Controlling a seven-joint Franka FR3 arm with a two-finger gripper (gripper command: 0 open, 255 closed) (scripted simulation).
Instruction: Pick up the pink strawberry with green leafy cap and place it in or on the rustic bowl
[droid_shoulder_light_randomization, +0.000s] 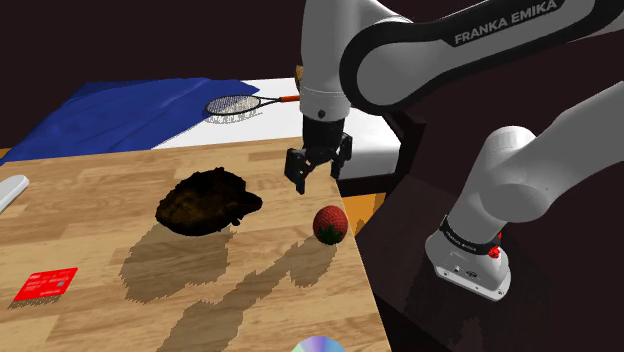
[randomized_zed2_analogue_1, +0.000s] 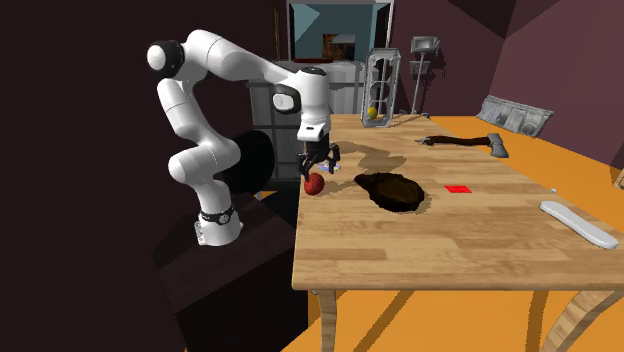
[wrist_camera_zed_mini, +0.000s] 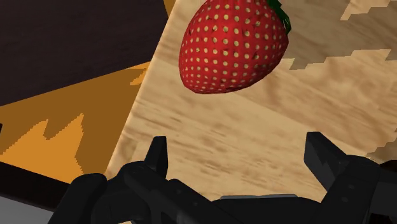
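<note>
A red strawberry (droid_shoulder_light_randomization: 331, 224) with a green cap lies on the wooden table (droid_shoulder_light_randomization: 120, 200) close to its edge by the stand; it is also seen as the strawberry (randomized_zed2_analogue_1: 314, 184) and the strawberry (wrist_camera_zed_mini: 233, 46). My gripper (droid_shoulder_light_randomization: 318, 170) hangs open a little above and behind it, nothing between its fingers (wrist_camera_zed_mini: 158, 156). The dark rough bowl (droid_shoulder_light_randomization: 207, 201) sits on the table toward the shoulder view's left of the strawberry, apart from it, and appears again as the bowl (randomized_zed2_analogue_1: 391, 189). The gripper (randomized_zed2_analogue_1: 320, 160) hovers just over the fruit.
A red card (droid_shoulder_light_randomization: 46, 286) and a disc (droid_shoulder_light_randomization: 318, 345) lie near the table's front. A racket (droid_shoulder_light_randomization: 240, 105) rests mostly on a white surface by a blue cloth (droid_shoulder_light_randomization: 130, 112) behind. An axe (randomized_zed2_analogue_1: 468, 144), a wire rack (randomized_zed2_analogue_1: 381, 88) and a white bar (randomized_zed2_analogue_1: 580, 222) lie farther along the table.
</note>
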